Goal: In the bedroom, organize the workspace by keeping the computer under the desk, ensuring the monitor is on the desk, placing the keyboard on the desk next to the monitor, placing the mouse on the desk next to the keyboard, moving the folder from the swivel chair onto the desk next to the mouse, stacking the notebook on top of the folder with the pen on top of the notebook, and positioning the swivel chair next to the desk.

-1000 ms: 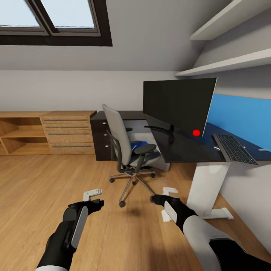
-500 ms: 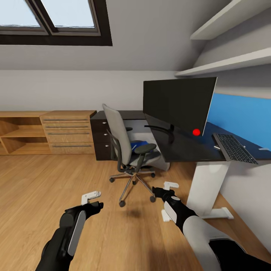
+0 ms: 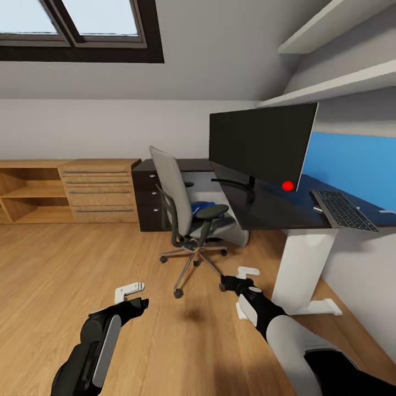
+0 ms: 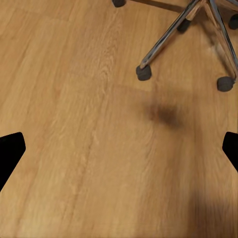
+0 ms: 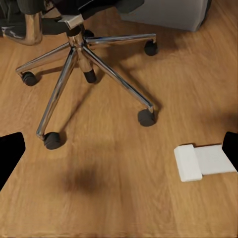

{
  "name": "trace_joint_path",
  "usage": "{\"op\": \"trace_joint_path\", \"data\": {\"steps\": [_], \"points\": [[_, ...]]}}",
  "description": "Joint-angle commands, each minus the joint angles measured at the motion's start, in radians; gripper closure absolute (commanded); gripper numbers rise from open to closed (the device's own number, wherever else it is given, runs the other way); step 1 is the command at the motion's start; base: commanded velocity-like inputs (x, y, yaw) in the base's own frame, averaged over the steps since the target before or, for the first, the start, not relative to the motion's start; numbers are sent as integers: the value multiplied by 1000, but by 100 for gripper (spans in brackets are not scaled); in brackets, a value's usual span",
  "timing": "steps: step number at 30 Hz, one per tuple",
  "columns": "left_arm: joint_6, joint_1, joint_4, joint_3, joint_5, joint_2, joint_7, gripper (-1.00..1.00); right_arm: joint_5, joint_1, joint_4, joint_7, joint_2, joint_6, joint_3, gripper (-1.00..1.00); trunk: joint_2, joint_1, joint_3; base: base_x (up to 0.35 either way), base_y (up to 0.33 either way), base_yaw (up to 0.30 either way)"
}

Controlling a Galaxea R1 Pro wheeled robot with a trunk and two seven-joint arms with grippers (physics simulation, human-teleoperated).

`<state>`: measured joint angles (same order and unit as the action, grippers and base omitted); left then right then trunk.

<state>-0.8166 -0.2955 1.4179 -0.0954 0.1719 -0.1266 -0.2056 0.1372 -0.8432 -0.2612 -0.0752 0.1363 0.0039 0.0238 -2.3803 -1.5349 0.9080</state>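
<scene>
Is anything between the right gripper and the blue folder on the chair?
Yes. The folder lies on the swivel chair seat behind its near armrest, which stands between it and the right gripper.

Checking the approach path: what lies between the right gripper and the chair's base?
Only bare wooden floor lies between the right gripper and the chair, in head and right wrist views.
</scene>
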Motion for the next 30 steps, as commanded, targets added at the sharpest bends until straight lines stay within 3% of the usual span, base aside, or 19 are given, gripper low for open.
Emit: {"op": "trace_joint_path", "data": {"steps": [1,17,30], "points": [[-4,-1,1,-1,10,-1,-7,-100,9,0,-1,-3,0,8,3,-100,-8,-4,4,0,0,0],[-7,-1,0,0,12,-2,-5,-100,10,0,-21,-4,-1,26,1,-100,-120,-65,54,0,0,0],[-7,-1,1,-1,12,-1,-5,-100,10,1,-24,-3,0,23,2,-100,-123,-71,105,0,0,0]]}}
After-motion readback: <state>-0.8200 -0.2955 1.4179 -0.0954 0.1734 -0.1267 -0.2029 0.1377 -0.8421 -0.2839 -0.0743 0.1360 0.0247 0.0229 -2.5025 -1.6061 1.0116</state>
